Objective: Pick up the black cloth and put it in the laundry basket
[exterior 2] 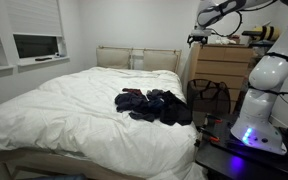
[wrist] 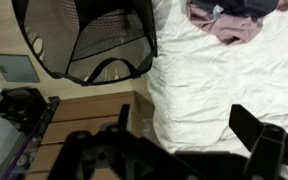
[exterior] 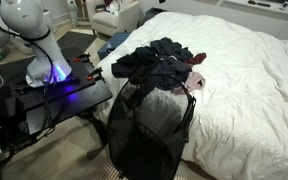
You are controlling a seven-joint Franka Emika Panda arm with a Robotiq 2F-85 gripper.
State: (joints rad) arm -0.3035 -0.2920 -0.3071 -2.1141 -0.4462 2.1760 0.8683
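Laundry day in a bedroom: we see the gripper (wrist: pixel 179 130) hanging high in the air with its two dark fingers spread wide and nothing between them. The black cloth (exterior: pixel 166 50) lies well below and ahead of it, crumpled into a soft, rumpled heap of dark garments on the bed (exterior: pixel 244 90). In the wrist view the cloth (wrist: pixel 256 6) sits far off toward the upper right of the fingers, just beside a creased pink garment (wrist: pixel 224 26). The laundry basket (wrist: pixel 84 40) shows ahead of the gripper on the opposite side, a see-through black mesh tub with a stiff dark rim and a looped handle. It stands on the pale wood-plank floor (wrist: pixel 94 115) against the bed's edge. The bed cover is white, smooth in wide stretches and faintly wrinkled. In an exterior view we find the gripper (exterior 2: pixel 197 38) up about level with the dresser top, above the basket (exterior 2: pixel 209 97) and well apart from the heap (exterior 2: pixel 156 105).
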